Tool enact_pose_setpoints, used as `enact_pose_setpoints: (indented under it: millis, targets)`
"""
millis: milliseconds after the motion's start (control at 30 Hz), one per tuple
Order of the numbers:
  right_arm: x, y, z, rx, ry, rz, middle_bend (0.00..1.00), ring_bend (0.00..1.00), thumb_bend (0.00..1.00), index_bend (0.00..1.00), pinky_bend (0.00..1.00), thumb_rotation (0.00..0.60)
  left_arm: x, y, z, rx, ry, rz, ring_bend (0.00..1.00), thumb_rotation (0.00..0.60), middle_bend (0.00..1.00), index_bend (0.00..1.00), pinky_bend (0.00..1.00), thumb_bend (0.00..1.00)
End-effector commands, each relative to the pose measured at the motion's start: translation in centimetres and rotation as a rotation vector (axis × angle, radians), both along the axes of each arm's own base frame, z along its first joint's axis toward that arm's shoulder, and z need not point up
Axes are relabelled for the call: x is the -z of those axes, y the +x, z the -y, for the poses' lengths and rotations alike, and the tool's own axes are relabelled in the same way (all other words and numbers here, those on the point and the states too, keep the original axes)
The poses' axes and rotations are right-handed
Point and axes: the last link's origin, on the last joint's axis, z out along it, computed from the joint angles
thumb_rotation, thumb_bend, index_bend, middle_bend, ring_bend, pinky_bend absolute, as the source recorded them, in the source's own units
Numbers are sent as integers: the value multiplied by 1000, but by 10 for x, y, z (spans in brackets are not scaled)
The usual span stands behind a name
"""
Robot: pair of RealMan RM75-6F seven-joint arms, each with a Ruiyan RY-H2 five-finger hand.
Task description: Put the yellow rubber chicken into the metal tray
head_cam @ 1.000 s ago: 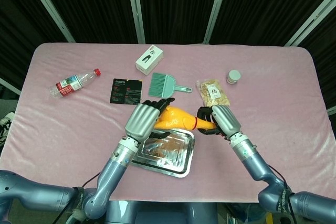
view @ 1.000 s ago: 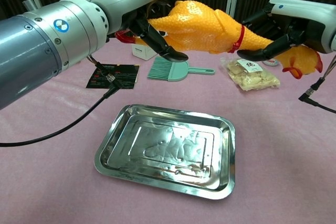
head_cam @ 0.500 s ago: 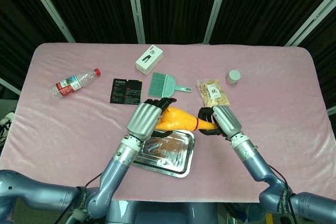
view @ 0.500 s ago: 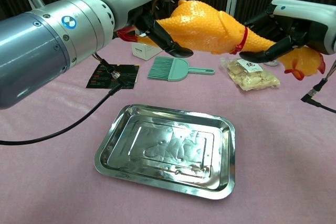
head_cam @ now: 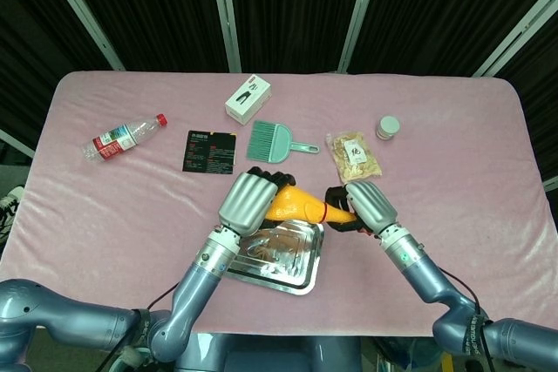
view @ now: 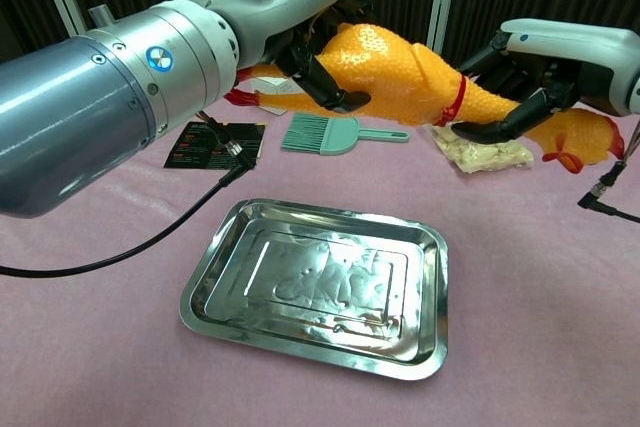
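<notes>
The yellow rubber chicken [view: 400, 69] [head_cam: 298, 205] hangs in the air above the metal tray [view: 320, 285] [head_cam: 281, 254], lying roughly level. My left hand [view: 310, 22] [head_cam: 250, 200] grips its fat body from above. My right hand [view: 530, 62] [head_cam: 359, 205] holds its neck, just past the red collar [view: 455, 99], and the head [view: 577, 137] sticks out to the right. The tray lies flat on the pink cloth with nothing in it.
Behind the chicken lie a green dustpan brush [head_cam: 276, 142], a black card [head_cam: 209, 151], a white box [head_cam: 248, 98], a snack bag [head_cam: 353, 155] and a small jar [head_cam: 388, 127]. A water bottle [head_cam: 122, 138] lies at the far left. A black cable [view: 150, 232] trails beside the tray.
Both hands have carried the chicken a little nearer and lower, over the far edge of the tray. Both keep their hold.
</notes>
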Motion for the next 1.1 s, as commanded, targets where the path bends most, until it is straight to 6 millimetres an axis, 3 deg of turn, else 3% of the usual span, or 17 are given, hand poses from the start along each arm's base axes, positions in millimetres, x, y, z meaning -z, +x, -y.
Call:
enact_pose_setpoints:
  millis: [33, 200, 300, 567, 1100]
  targets:
    - [0, 2, -1, -11, -1, -7, 768, 715, 393, 1000, 806, 600, 1, 0, -1, -3, 13, 5, 590, 600, 664, 652, 422, 475]
    - [-2, 1, 0, -14, -1, -15, 769, 716, 392, 1000, 807, 600, 3, -4, -3, -18, 21, 17, 646, 600, 748, 735, 435, 481]
    - [-2, 2, 0, -16, 1, -18, 769, 716, 392, 1000, 807, 600, 4, -6, -3, -26, 18, 22, 642, 600, 732, 716, 436, 464]
    - [-3, 1, 1, -26, 10, -51, 770, 716, 392, 1000, 806, 600, 5, -10, -2, -27, -18, 5, 425, 600, 408, 338, 415, 292]
    - [-4, -1, 2, -29, 42, -122, 770, 716, 393, 1000, 807, 600, -1, -15, -2, -31, -18, 9, 217, 600, 182, 136, 357, 170]
